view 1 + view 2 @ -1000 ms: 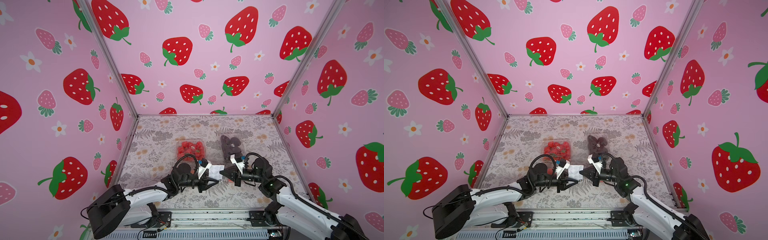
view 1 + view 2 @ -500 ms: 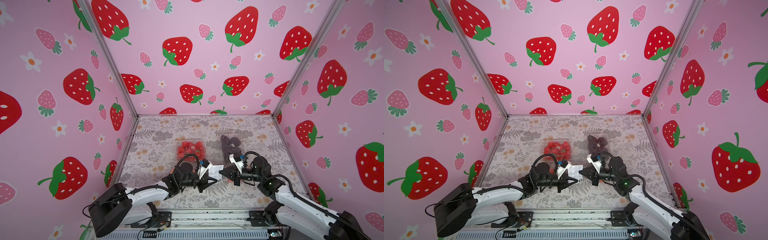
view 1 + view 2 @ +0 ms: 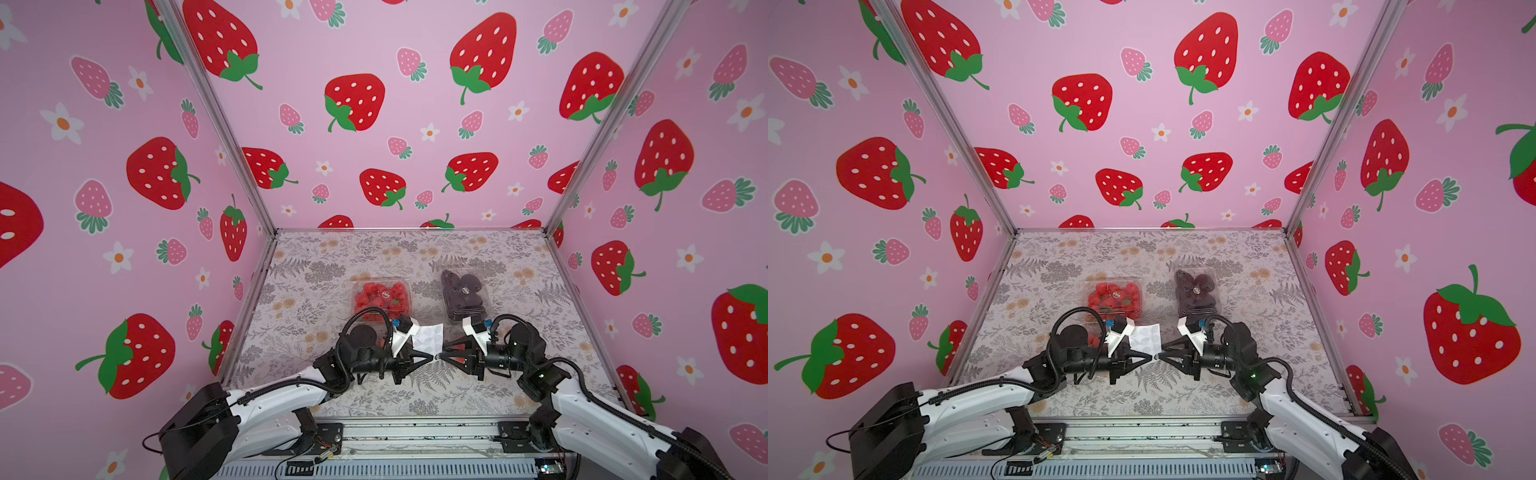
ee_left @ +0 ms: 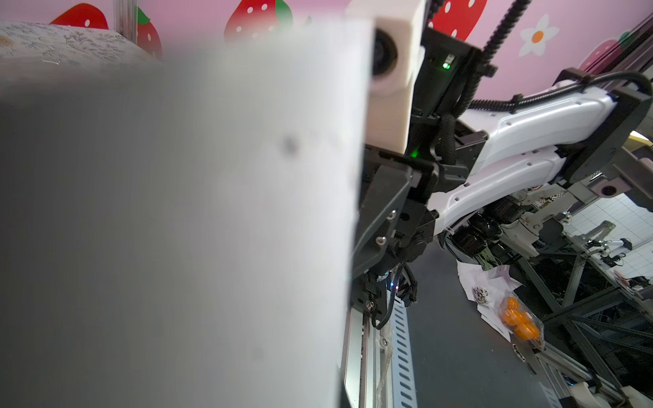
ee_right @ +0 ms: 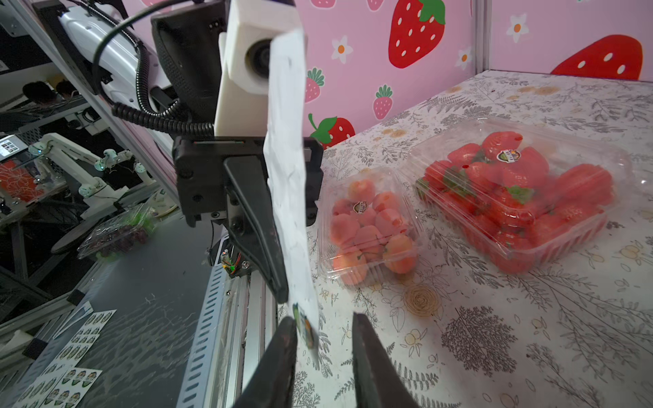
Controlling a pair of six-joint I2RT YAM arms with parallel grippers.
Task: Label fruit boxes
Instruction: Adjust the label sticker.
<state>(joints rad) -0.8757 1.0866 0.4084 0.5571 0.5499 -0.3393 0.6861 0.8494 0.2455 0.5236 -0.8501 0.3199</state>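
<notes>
My left gripper (image 3: pixel 431 358) is shut on a white sticker sheet (image 3: pixel 428 338) and holds it upright above the front middle of the table. That sheet (image 4: pixel 176 212) blurs out most of the left wrist view. My right gripper (image 5: pixel 323 325) faces it tip to tip with jaws apart. A coloured sticker (image 5: pixel 304 326) at the sheet's lower corner hangs between them, close to one finger. Behind stand the strawberry box (image 3: pixel 381 297) and the dark-fruit box (image 3: pixel 463 295). The box of orange-pink fruits (image 5: pixel 371 226) shows in the right wrist view beside the strawberry box (image 5: pixel 512 197).
The flowered table (image 3: pixel 316 291) is walled in pink on three sides, with a metal rail (image 3: pixel 415 432) along its front. Outside the cell lie more sticker sheets (image 5: pixel 63 371), a box of grapes (image 5: pixel 116 233) and a box of orange fruit (image 4: pixel 521 323).
The left gripper has closed on the sheet and the right gripper's jaws have parted. Both arms have barely shifted.
</notes>
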